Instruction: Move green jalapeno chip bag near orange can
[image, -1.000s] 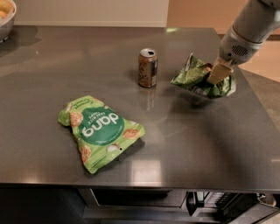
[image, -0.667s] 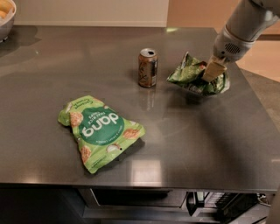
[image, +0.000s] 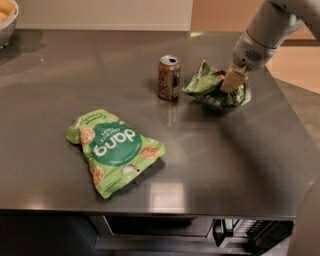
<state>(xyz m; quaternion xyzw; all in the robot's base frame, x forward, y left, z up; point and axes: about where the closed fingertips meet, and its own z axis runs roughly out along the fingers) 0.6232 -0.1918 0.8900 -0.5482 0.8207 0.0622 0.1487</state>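
1. Table (image: 240, 150): grey brushed steel with a dull shine, filling most of the view. Its right edge runs away toward the far right corner.

2. Arm (image: 270, 30): pale grey, entering from the far right corner and sloping down and left over the far right part of the table.

3. Dang bag (image: 114, 148): bright lime green with white lettering, lying flat at near left, well apart from everything else listed.

4. Chip bag (image: 206, 85): dark mottled green, glossy and crumpled, over the far right part of the table, just right of the can. A narrow gap shows between the two. Its left tip tilts upward and its right end hangs just above the table.

5. Gripper (image: 231, 81): tan fingers at the arm's lower end, set down into the right half of the chip bag and clamped on its crumpled top.

6. Can (image: 168, 77): orange-brown with a silver top, upright at far centre. It stands just left of the chip bag's raised tip, not touching it.

7. Bowl (image: 7, 22): pale, only partly in view at the far left corner, with something orange inside.
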